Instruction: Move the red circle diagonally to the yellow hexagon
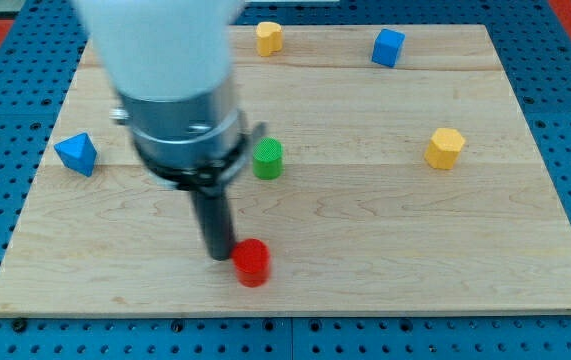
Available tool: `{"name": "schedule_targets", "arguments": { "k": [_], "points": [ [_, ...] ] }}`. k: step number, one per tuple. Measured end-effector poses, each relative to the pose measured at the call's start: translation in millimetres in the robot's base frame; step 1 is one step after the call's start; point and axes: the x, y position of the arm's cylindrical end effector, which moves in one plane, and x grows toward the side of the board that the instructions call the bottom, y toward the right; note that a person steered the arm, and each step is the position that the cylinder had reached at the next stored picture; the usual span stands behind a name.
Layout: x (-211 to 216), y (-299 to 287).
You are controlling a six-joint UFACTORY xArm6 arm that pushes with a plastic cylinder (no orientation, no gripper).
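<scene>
Rod tip [219, 256] touches red circle [251, 262] from its left, no claw visible; next, push up-right toward yellow hexagon [445, 148].

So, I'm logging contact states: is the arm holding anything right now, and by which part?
Nothing is held; I have no gripper. My tip only sits against the left side of the red circle, placed to push it.

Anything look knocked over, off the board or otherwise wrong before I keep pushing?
Nothing stands out. All six blocks sit on the wooden board, none over an edge. My tip is against the red circle on its left side.
</scene>
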Motion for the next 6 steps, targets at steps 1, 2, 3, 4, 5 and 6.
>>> {"name": "schedule_targets", "arguments": {
  "k": [1,2,3,4,5,6],
  "points": [
    [16.7,3.1],
    [57.6,-0.2],
    [30.4,61.1],
    [42.9,52.1],
    [17.4,66.8],
    [-1.0,44.5]
  ]
}}
